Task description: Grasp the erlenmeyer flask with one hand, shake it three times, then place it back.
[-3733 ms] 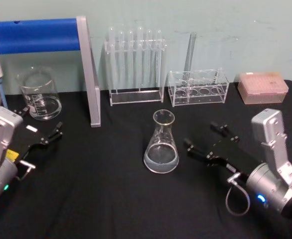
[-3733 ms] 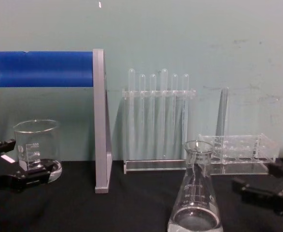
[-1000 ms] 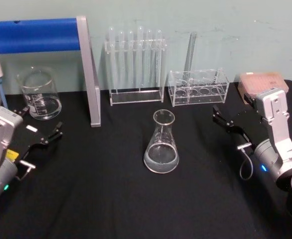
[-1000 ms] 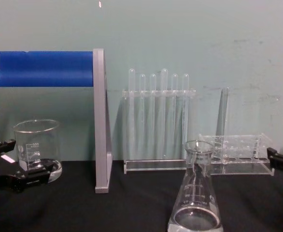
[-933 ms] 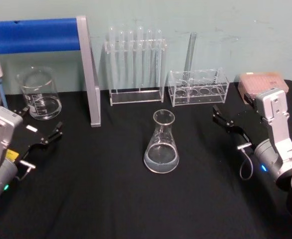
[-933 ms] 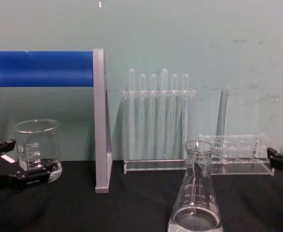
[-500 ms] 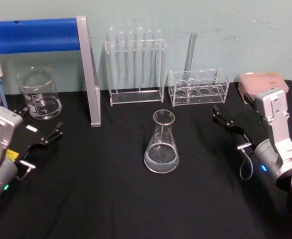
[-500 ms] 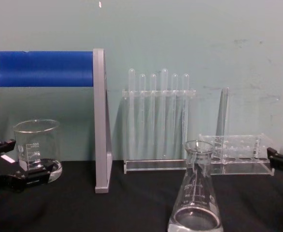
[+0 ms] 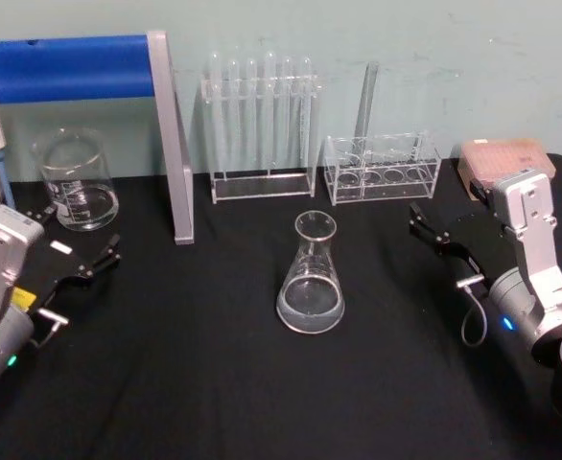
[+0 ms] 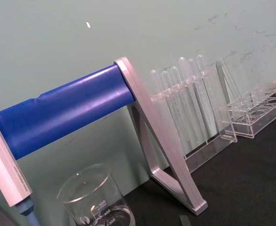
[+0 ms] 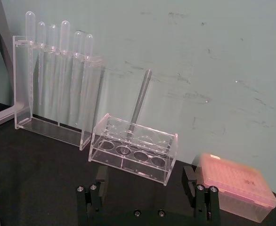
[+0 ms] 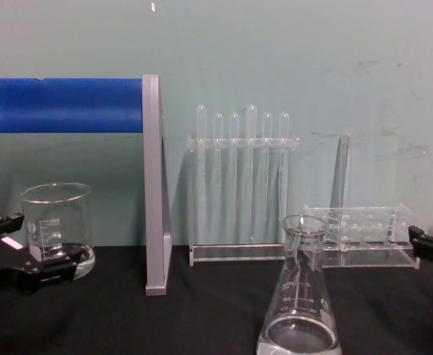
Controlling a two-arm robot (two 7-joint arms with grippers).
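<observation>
The erlenmeyer flask (image 9: 312,278) stands upright in the middle of the black table, with a little clear liquid in its wide base (image 12: 299,299). Nothing touches it. My right gripper (image 9: 446,209) hovers well to the flask's right, near the small rack, open and holding nothing. In the right wrist view its two black fingers (image 11: 97,187) stand wide apart, pointing toward the back wall. My left gripper (image 9: 78,237) hovers at the table's left side in front of the beaker, open, with a small white label on it (image 12: 12,242).
A glass beaker (image 9: 75,182) sits back left beside a blue bar on a grey stand (image 9: 171,144). A test tube rack (image 9: 260,125), a small acrylic rack (image 9: 382,168) and a pink tip box (image 9: 506,163) line the back wall.
My right gripper has drawn back from beside the flask to the right rear of the table. Over the last second nothing has moved.
</observation>
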